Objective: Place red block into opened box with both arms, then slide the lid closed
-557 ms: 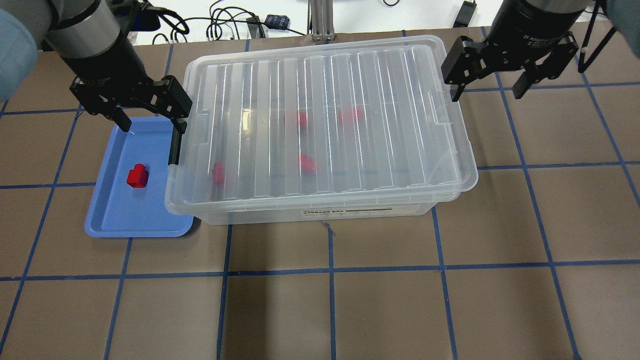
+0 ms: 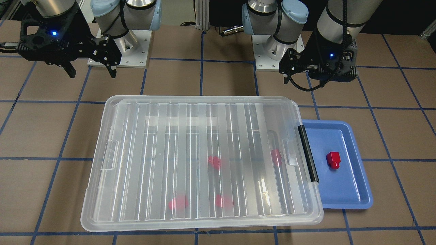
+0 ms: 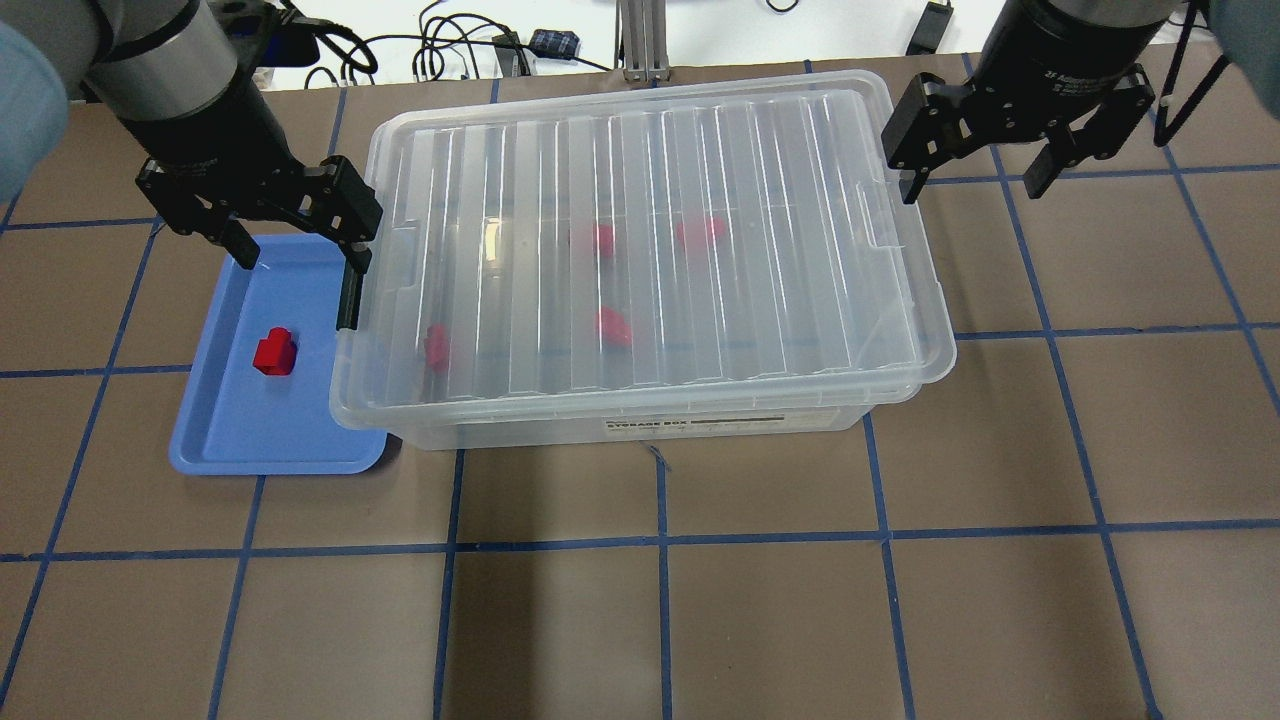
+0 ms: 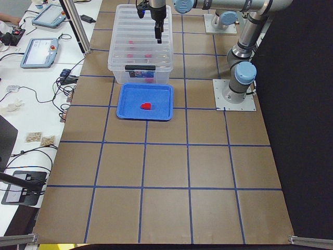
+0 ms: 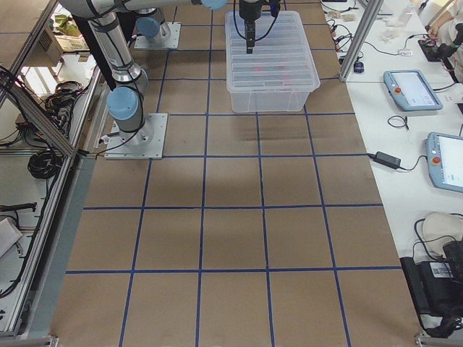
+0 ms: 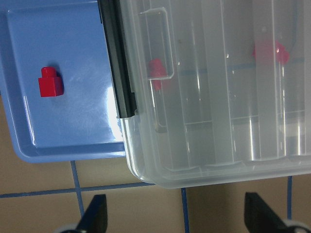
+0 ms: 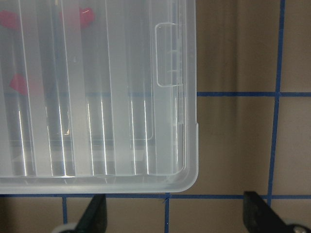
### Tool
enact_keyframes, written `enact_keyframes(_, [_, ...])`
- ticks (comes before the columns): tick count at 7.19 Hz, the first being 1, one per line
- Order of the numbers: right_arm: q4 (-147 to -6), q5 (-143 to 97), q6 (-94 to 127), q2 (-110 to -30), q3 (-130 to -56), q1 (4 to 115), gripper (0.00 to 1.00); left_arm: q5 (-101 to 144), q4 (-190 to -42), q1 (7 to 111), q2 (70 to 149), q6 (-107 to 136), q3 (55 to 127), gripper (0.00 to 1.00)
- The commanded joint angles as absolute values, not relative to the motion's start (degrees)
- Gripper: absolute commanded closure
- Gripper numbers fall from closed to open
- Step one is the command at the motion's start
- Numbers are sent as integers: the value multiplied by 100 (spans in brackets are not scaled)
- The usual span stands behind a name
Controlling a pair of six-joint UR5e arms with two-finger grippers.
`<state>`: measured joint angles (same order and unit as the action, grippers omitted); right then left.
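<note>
Bench (image 3: 700, 620) carries the box (image 3: 640, 432) between your two grippers, one short end toward each. Lid (image 3: 650, 200) lies over the box and covers nearly all of it, and it sits square on the box. It lines up with the box at the right gripper's end, while the black bar (image 2: 308, 153) at the end below the left gripper (image 3: 300, 252) shows bare. Blue tray (image 3: 230, 440) sits under the left gripper, just beside the box. Both grippers hang released and empty, touching nothing. Four red blocks (image 3: 613, 327) show blurred beneath the lid, and one red block (image 3: 273, 352) lies in the tray, below the left gripper. You look to be at the lid-closing step; the lid already sits square and needs no pushing toward the left
</note>
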<state>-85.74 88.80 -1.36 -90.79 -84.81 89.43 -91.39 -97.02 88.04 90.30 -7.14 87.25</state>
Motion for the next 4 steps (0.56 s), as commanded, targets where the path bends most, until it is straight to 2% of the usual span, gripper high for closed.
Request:
enact_keyframes(1, [-8892, 8912, -220, -8931, -8481, 8895, 0, -9132, -9721, 8798, 9026, -721, 8719, 0])
enact_keyframes(3, [-9279, 8921, -228, -8151, -8385, 8798, 0, -9106, -9668, 8693, 9026, -738, 8719, 0])
enact_keyframes(4, [-9977, 8947, -350, -7678, -8411, 8780, 0, -9079, -9633, 8510, 9044, -738, 8710, 0])
